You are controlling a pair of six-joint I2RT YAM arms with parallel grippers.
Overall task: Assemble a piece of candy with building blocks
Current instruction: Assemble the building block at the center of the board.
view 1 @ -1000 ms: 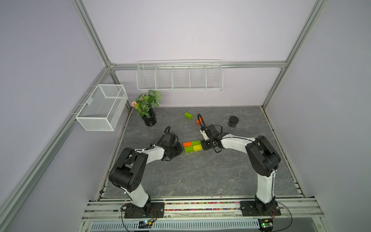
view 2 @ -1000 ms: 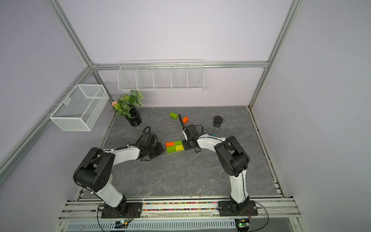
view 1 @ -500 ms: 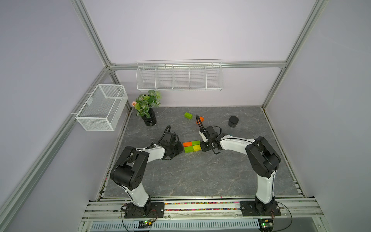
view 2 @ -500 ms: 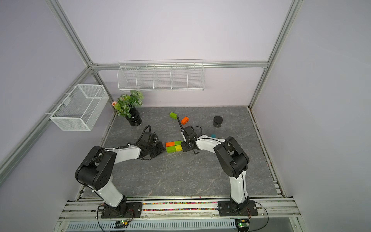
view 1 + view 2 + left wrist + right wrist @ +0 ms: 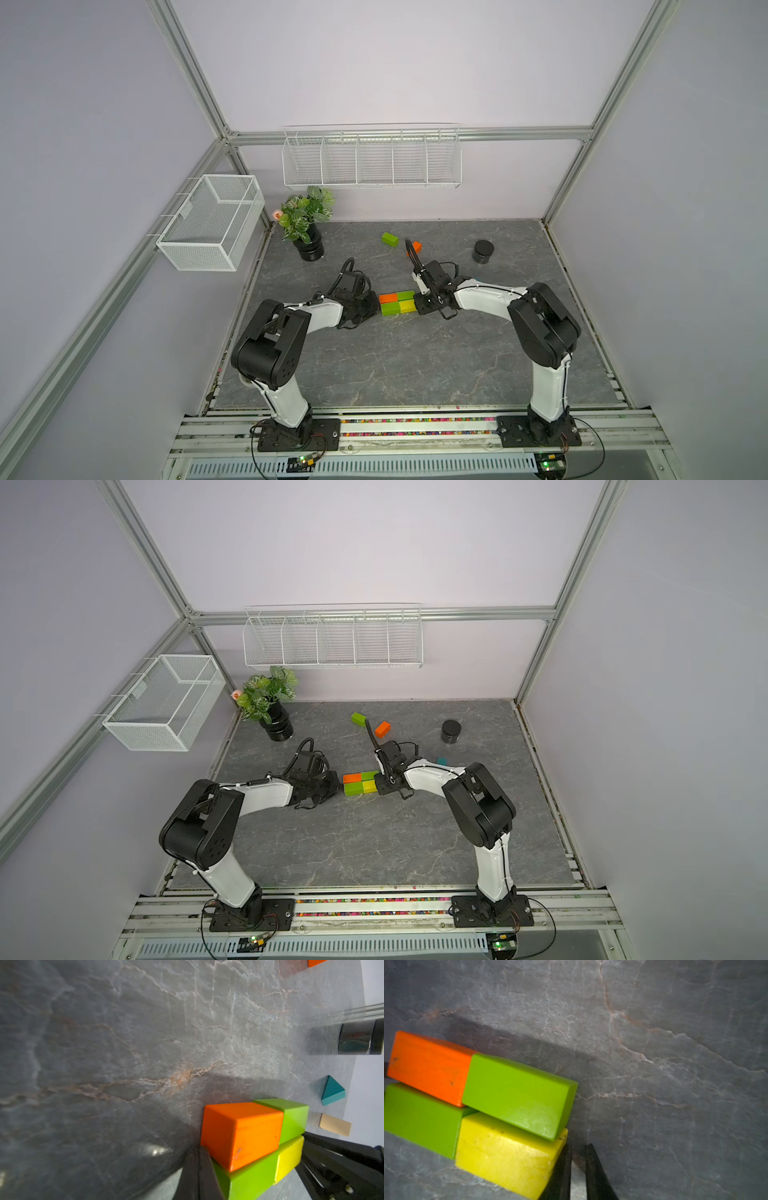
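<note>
Partial piece of candy [image 5: 397, 302], a two-by-two of orange, green and yellow bricks, lies flat mid-table. Left gripper [image 5: 374, 307], jaws closed on nothing, butts its 9 o'clock end. Right gripper [image 5: 578, 1169], jaws narrowly parted and holding nothing, touches the yellow brick [image 5: 508, 1153] at 3 o'clock. Loose green brick [image 5: 390, 239] and orange brick [image 5: 382, 729] lie at 12 o'clock. Black lidded jar [image 5: 483, 251] stands at 2 o'clock, contents unseen. Black pot [image 5: 311, 251] at 10 o'clock holds a leafy plant [image 5: 305, 212].

top views: high, downward, whole table [image 5: 415, 365] | wrists: close, sharing bricks [image 5: 249, 1136] [image 5: 508, 1095]
</note>
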